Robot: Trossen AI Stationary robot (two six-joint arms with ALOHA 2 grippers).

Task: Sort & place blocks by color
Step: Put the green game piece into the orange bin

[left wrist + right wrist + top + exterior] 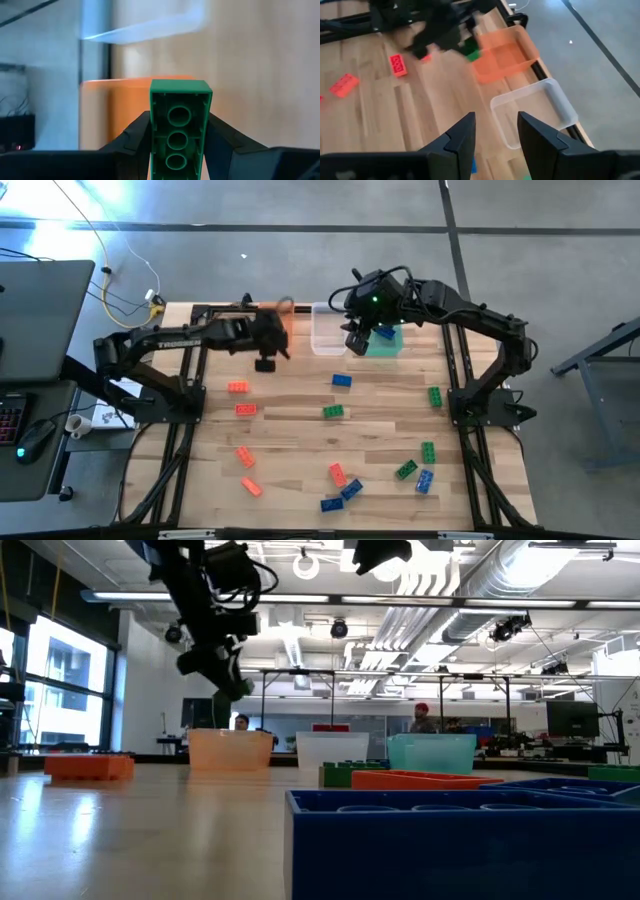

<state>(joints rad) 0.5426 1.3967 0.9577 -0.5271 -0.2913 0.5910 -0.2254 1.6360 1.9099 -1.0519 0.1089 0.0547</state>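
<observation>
Holding a green block (180, 131) between its fingers, the left gripper (265, 363) hangs above the table near the orange tub (506, 54). The right gripper (495, 131) hangs over the clear tub (535, 111) and green tub (386, 341); its fingers are spread with nothing between them.

The risk, I think, is colour. The green block is now beside the orange tub, while the green tub stands at the far end of the row, past the clear one. If the fingers part here, the block can fall into the wrong tub or on the rim. Also the two arms are near each other at the back edge, so a move toward the green tub may bring them into contact.

On the table (290, 435) I count five red-orange blocks, for example one (238, 387), four green, such as one (333, 411), and four blue, such as one (342, 380). There are three tubs. Whether blocks lie inside them I cannot tell surely.
</observation>
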